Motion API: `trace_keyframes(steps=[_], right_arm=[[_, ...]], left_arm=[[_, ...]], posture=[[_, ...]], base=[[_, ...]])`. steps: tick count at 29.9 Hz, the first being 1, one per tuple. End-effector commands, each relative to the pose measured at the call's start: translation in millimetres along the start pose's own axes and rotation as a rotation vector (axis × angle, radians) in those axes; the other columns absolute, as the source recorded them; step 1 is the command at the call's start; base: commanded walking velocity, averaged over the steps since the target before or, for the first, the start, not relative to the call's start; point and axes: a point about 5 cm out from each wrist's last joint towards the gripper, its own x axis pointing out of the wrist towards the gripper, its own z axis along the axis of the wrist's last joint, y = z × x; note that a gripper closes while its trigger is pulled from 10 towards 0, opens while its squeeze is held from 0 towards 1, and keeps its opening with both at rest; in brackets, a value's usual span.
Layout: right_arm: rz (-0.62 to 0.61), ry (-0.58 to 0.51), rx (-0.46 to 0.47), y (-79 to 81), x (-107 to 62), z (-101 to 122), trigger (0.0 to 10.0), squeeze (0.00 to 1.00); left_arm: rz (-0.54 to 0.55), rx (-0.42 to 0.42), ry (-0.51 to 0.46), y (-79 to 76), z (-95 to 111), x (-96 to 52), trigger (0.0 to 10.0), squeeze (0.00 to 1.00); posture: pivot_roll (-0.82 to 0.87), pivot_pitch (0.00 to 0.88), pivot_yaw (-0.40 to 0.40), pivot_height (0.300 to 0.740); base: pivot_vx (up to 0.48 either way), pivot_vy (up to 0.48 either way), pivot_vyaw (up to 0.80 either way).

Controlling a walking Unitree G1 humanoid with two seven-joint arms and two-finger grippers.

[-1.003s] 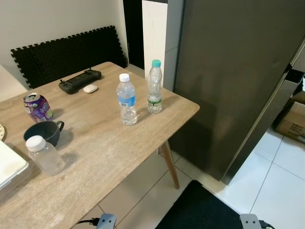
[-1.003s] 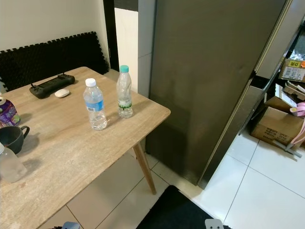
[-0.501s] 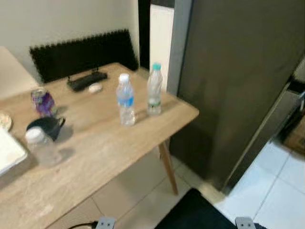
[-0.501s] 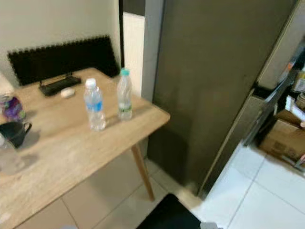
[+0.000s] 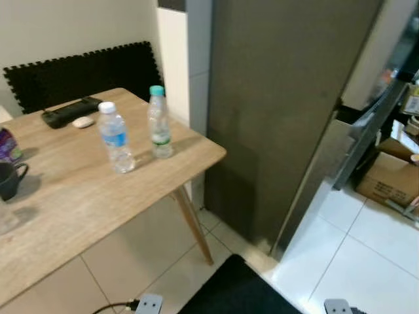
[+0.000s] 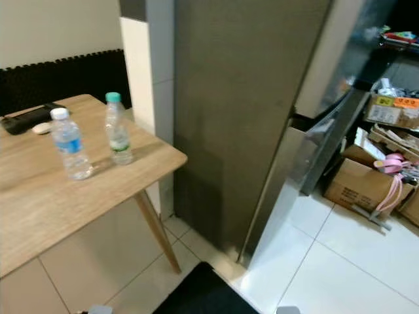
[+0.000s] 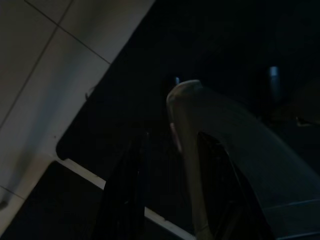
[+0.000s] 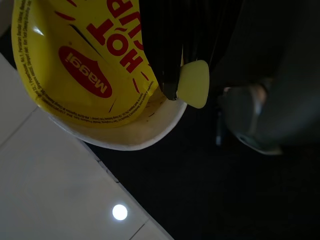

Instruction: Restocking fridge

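Yellow noodle cup [image 8: 85, 75], clamped (rim) under right gripper [image 8: 172, 60] fingers

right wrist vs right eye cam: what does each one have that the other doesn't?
Right wrist: yellow-lidded white Maggi noodle cup pinched in the right gripper.
Right eye: light wooden table carrying a white-capped clear plastic bottle and a teal-capped clear plastic bottle, the dark grey fridge, brown cardboard boxes.
Both: white tiled floor and black mat.

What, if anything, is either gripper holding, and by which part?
The right gripper holds a yellow Maggi noodle cup, jaws clamped at its rim. The left gripper's hold cannot be told.
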Motion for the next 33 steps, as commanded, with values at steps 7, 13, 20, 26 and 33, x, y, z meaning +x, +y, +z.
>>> trace_keyframes(steps=[7, 13, 20, 26, 33], right_arm=[[-0.003, -0.008, -0.018, -5.8, -0.4, 1.0, 10.0, 0.00], [0.061, -0.025, 0.000, -2.8, -0.3, 3.8, 10.0, 0.00], [0.052, -0.012, -0.021, -3.5, -0.6, 0.9, 10.0, 0.00], [0.028, 0.002, -0.034, -6.4, -1.0, -2.8, 10.0, 0.00], [0.034, 0.002, -0.023, -5.8, -1.1, -3.4, 10.0, 0.00]], left_arm=[[-0.008, 0.002, 0.036, -2.2, -10.7, -0.6, 10.0, 0.00], [-0.006, 0.009, 0.036, -0.6, -10.2, -0.8, 10.0, 0.00], [-0.007, 0.020, 0.036, 0.2, -9.8, -0.9, 10.0, 0.00], [-0.008, 0.029, 0.034, -0.1, -8.5, -0.7, 10.0, 0.00], [-0.007, 0.031, 0.034, 0.2, -8.2, -0.8, 10.0, 0.00]], posture=[[-0.04, 0.000, -0.025, 0.740], [-0.04, 0.000, -0.024, 0.740], [-0.05, 0.000, -0.020, 0.740], [-0.05, 0.000, -0.019, 0.740], [-0.05, 0.000, -0.016, 0.740]], base=[[0.000, -0.414, 0.00], [0.000, -0.414, 0.39], [0.000, -0.415, 0.67], [0.000, -0.416, 0.00], [0.000, -0.415, 0.00]])
